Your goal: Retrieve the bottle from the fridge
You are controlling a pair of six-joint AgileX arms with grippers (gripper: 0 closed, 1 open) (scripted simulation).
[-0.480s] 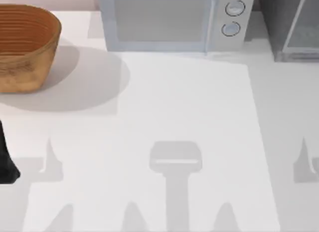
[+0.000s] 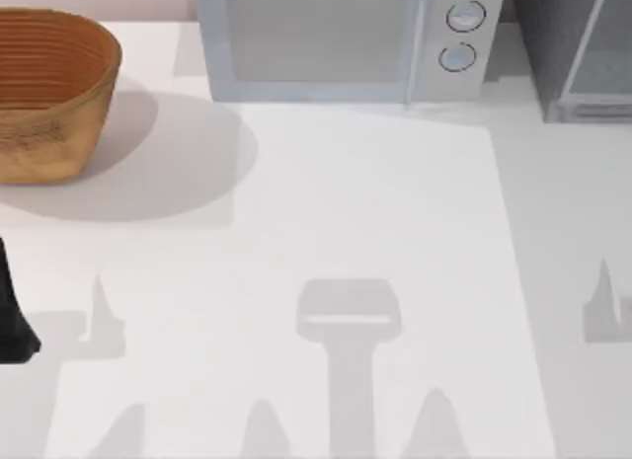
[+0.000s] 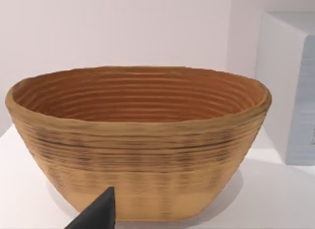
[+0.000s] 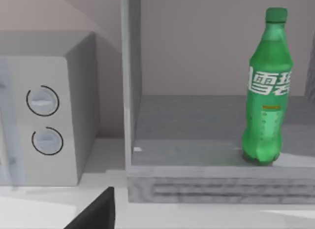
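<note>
Two appliances stand along the far edge of the white table point(image 2: 375, 232) in the top view: a light grey microwave point(image 2: 341, 39) with two round knobs at centre, and to its right the fridge point(image 2: 578, 49), a dark grey speckled cabinet cut by the frame's right edge. A woven brown basket point(image 2: 49, 89) sits at the far left of the table, well apart from both appliances. A dark part of the left arm point(image 2: 12, 316) shows at the left edge of the table, nearer than the basket; whether its tool is parted or clenched cannot be told. The left wrist view faces the basket point(image 3: 140, 140) side-on, upright and hollow, with one dark fingertip point(image 3: 98, 214) of the left gripper in the foreground and a pale flank of the microwave point(image 3: 290, 86) beyond. The right wrist view faces the fridge point(image 4: 216, 184) from the front, beside the microwave point(image 4: 47, 120). The bottle point(image 4: 266, 88), bright green with a round green cap and a white label, stands upright on the fridge's grey shelf, towards the side away from the microwave; the door panel in front of it is probably see-through, though this is hard to confirm. One dark fingertip point(image 4: 98, 212) of the right gripper shows in the foreground, apart from the fridge; its state likewise cannot be told
</note>
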